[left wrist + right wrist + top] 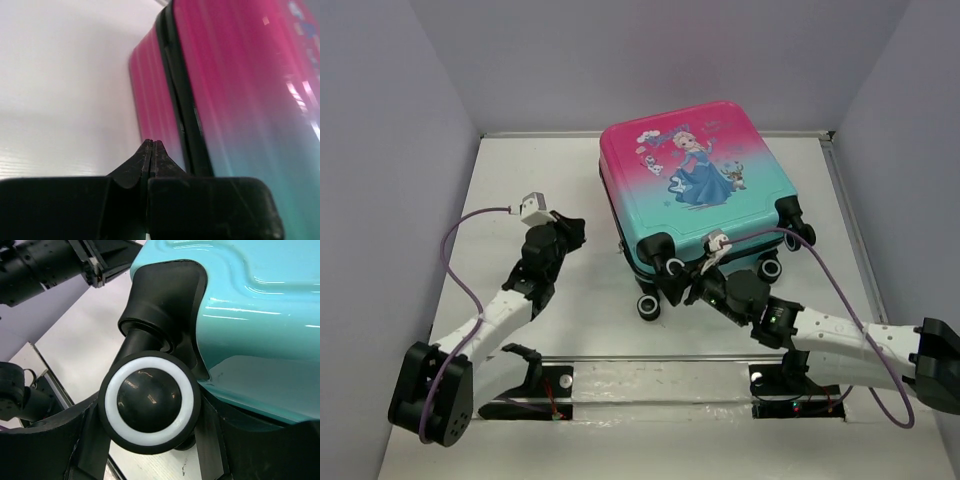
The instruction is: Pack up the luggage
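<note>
The luggage (695,170) lies flat and closed on the white table, princess picture up, wheels toward me. It is pink at the far end and teal at the near end. My left gripper (572,228) is shut and empty, just left of the case's left side; the left wrist view shows its tips (151,142) close to the pink shell and black seam (240,100). My right gripper (698,290) is at the near left corner. In the right wrist view it (150,440) is closed on a black-and-white wheel (150,400) under the teal shell (260,300).
Grey walls close in the table on the left, back and right. A clear strip with the arm mounts (650,375) runs along the near edge. Other wheels (770,268) stick out at the case's near end. The left arm (45,265) shows beyond the wheel.
</note>
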`<state>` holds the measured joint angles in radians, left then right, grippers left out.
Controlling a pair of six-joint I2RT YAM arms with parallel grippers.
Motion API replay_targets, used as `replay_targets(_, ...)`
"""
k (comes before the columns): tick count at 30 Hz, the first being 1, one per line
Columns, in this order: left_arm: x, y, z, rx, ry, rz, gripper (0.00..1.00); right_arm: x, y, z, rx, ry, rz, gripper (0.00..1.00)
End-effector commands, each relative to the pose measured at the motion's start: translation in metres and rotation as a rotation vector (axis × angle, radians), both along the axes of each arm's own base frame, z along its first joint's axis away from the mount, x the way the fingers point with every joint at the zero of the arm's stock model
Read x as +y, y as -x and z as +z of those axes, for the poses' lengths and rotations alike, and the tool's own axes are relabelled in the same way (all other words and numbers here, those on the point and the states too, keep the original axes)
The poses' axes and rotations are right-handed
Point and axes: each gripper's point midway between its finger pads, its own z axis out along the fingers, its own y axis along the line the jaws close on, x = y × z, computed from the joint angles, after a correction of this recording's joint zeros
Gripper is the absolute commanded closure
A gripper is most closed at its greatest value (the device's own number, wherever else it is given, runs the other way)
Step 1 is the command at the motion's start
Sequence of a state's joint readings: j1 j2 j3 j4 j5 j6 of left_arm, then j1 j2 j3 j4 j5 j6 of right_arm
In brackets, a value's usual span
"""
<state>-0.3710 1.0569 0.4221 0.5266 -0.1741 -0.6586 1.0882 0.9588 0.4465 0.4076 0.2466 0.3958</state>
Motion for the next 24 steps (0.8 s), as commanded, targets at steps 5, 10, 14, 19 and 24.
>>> replay_targets(5,-0.017,0.052,0.132,-0.259,0.065,-0.214,0.35,0.043,0.002,0.024,-0.002,0.108,0.065,0.09)
replay_targets(10,0.001,0.110,0.204,-0.407,-0.023,-0.263,0.01,0.016,0.009,0.087,-0.045,0.140,0.033,0.00)
replay_targets(14,0.016,0.146,0.226,-0.448,-0.065,-0.266,0.01,-0.022,0.026,0.154,-0.127,0.079,0.051,0.00)
replay_targets(19,0.041,0.169,0.235,-0.483,-0.134,-0.195,0.01,-0.111,0.037,0.231,-0.271,-0.124,-0.106,0.00)
replay_targets(24,0.058,0.172,0.239,-0.510,-0.164,-0.110,0.01,-0.173,0.033,0.233,-0.274,-0.273,-0.295,0.00)
